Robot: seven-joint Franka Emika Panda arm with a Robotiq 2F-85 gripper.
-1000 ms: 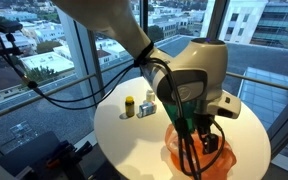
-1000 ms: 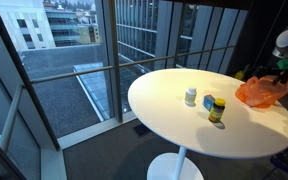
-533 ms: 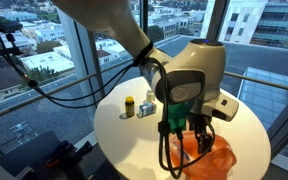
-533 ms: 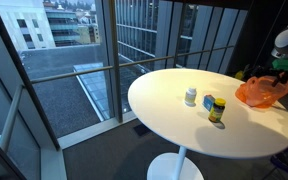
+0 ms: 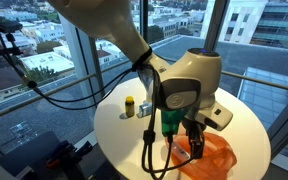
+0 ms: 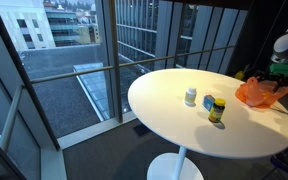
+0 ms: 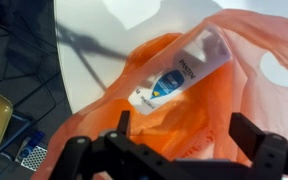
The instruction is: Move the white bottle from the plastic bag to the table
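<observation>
White bottle (image 7: 179, 75) with a blue label lies on its side in the orange plastic bag (image 7: 214, 110), straight beneath my gripper (image 7: 184, 122) and set slantwise between my two fingers as the wrist view shows it. Orange folds rise around it on every side, so it is inside the bag and not on the bare table (image 7: 94, 40). My jaws stand wide apart, released, with nothing between them; one finger (image 7: 124, 122) hangs over the bag's near edge on one side, its mate over the plastic on the opposite side. I cannot tell whether either fingertip touches the plastic.

In an exterior view my wrist hangs above the bag (image 5: 212, 158), which sits on the round white table (image 5: 119, 125) near its rim. Well away from me, toward the table's middle, stand a small white jar (image 6: 191, 96), a blue item (image 6: 209, 102) and a yellow-lidded jar (image 6: 217, 111), close together and well apart from the bag (image 6: 262, 92).
</observation>
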